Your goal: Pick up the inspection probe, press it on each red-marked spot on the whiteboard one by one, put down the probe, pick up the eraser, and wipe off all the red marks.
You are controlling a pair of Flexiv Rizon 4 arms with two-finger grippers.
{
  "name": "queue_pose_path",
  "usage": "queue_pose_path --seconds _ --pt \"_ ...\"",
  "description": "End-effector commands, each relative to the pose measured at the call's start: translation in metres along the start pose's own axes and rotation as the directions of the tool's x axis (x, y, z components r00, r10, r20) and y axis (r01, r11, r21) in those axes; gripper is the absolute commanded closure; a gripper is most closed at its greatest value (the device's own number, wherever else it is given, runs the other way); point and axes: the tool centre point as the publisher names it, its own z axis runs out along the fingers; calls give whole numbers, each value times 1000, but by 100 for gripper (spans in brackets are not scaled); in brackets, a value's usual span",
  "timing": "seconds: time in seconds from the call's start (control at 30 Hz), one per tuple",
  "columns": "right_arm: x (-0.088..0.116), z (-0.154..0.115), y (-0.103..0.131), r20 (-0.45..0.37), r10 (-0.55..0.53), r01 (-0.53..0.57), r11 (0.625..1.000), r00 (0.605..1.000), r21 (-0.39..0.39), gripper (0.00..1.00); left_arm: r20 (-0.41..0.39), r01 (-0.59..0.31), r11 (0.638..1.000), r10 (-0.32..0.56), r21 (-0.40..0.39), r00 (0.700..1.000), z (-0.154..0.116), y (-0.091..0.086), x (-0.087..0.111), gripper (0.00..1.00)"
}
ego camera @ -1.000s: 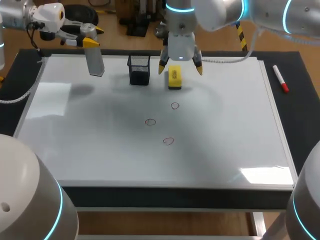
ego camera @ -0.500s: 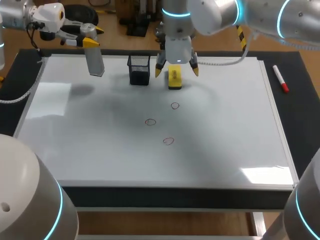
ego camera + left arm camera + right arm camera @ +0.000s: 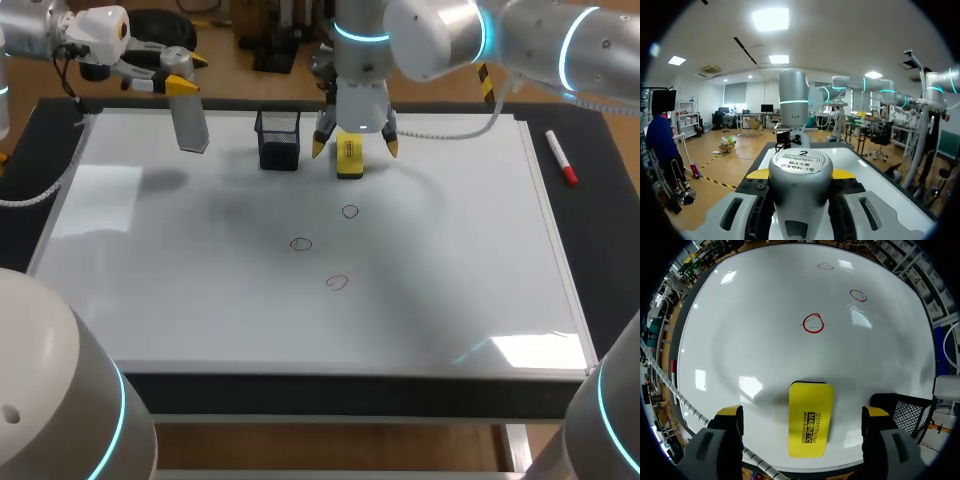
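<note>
Three red circles [image 3: 301,244] sit mid-whiteboard [image 3: 200,300]. From your left: the left gripper [image 3: 182,78] clamps the probe [image 3: 191,122] upright near the far corner, the mesh basket [image 3: 278,138] stands beside the eraser [image 3: 348,155], and the right gripper [image 3: 355,145] straddles that eraser, fingers spread wide, touching neither side.

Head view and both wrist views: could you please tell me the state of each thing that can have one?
left gripper: shut on the inspection probe.
inspection probe: upright, held.
right gripper: open, fingers on either side of the eraser, not touching it.
eraser: lying flat on the whiteboard, not gripped.
red marks: three, unwiped.
mesh holder: upright.
</note>
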Motion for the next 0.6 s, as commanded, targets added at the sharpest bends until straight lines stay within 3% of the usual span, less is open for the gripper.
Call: queue_pose_path --seconds 0.03,0.13,0.27,0.3,0.4,0.47,0.5,0.6 --pt "1 2 -4 1 1 -1 1000 1000 0 0 1 -2 1000 2 1 1000 0 -1 0 100" --pt "1 3 -5 6 8 -8 1000 1000 0 0 1 -2 1000 2 1 1000 0 -1 0 100" --pt "1 4 -6 10 11 -11 1000 1000 -3 29 1 -2 1000 2 1 1000 0 -1 0 100" --pt "1 5 -7 14 16 -16 1000 1000 -8 50 1 -2 1000 2 1 1000 0 -1 0 100" --pt "1 4 -8 38 21 -21 1000 999 -12 64 1 -2 1000 2 1 1000 0 -1 0 100" --pt "1 0 -9 38 26 -26 1000 999 -2 93 1 -2 1000 2 1 1000 0 -1 0 100" --pt "1 -2 -9 37 28 -28 1000 999 6 100 1 -2 1000 2 1 1000 0 -1 0 100" --pt "3 -6 -10 35 34 -35 999 999 20 100 1 -2 1000 2 1 1000 0 -1 0 100"
